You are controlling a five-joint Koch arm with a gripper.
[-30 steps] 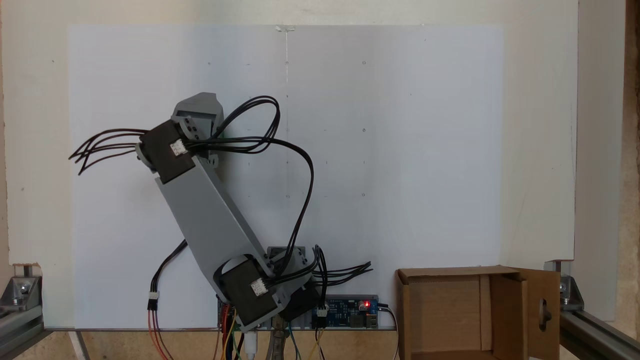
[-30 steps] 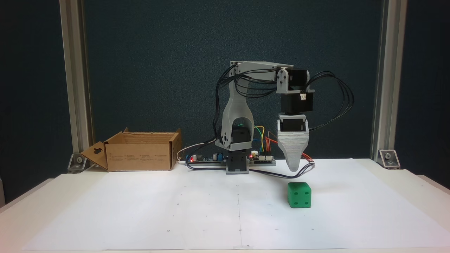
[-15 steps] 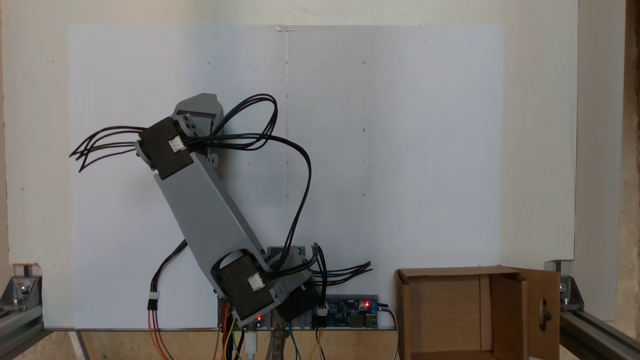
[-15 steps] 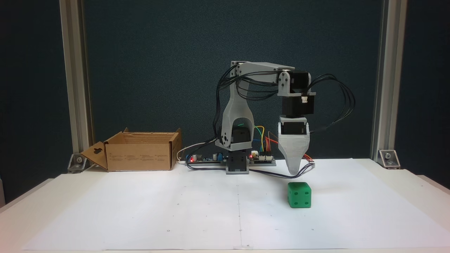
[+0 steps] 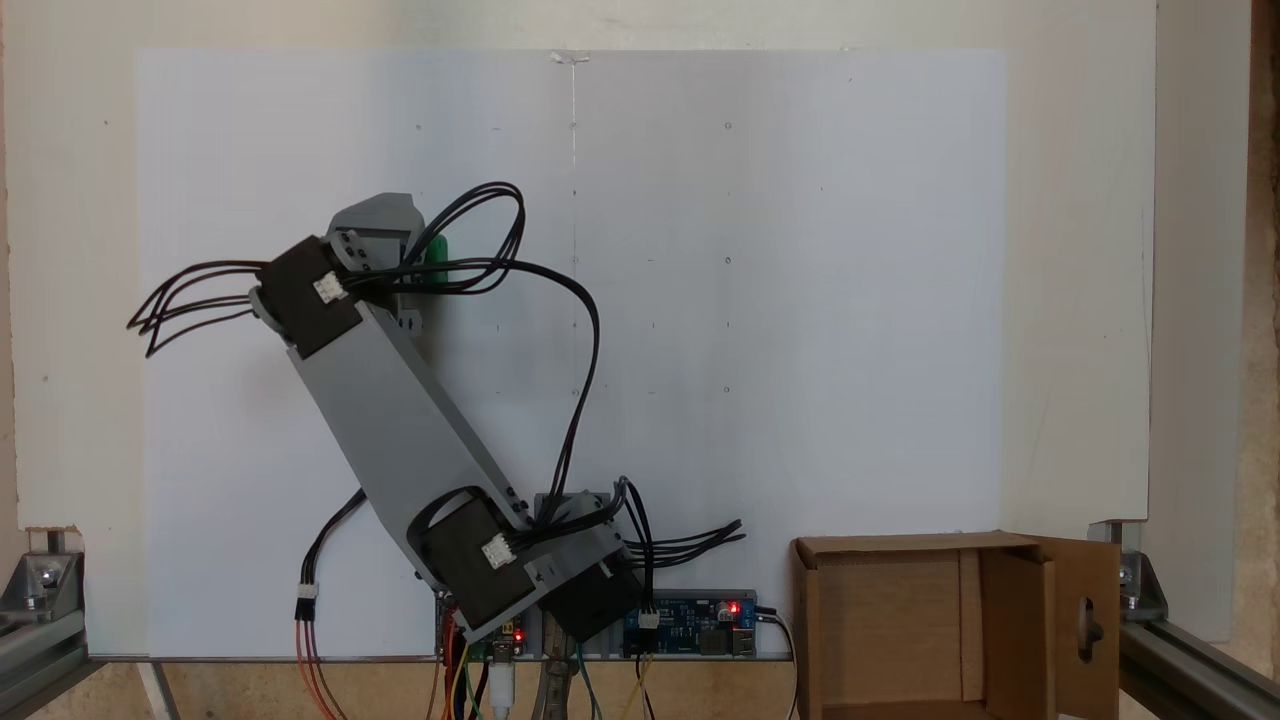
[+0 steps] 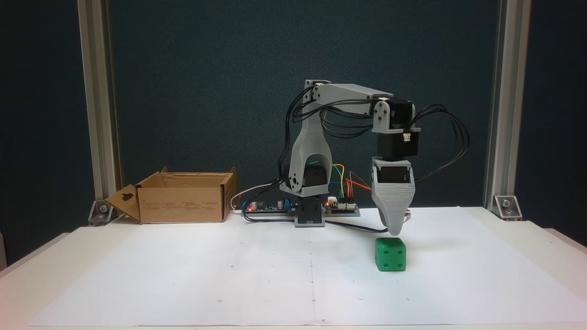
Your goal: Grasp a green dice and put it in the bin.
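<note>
Green dice [image 6: 390,254] sits on the white paper [image 6: 229,279] covering the surface [image 6: 550,243], to the right of centre in the front-facing fixed view, two of its pipped faces turned toward that camera. The gripper [image 6: 395,231] hangs point-down just above it — the grey tapered tip is close over the dice's top right edge, though whether it touches cannot be told. Only one wedge-shaped profile shows from this side, so whether the fingers are wide or narrow cannot be told.

In the fixed view from above, the grey arm [image 5: 400,430] reaches diagonally up and to the left from its base, black cables [image 5: 190,295] looping off the wrist motor. A sliver of the green dice [image 5: 437,260] peeks out just right of the gripper housing, the rest hidden beneath it.

The bin [image 6: 183,197] — a brown cardboard box with its flaps open — stands at the back left of the front-facing view, well apart from the dice, one flap with a slot cut-out folded outward. From above, the bin [image 5: 1000,545] sits at the lower right, beside the circuit board [image 5: 690,612] with its red light.
</note>
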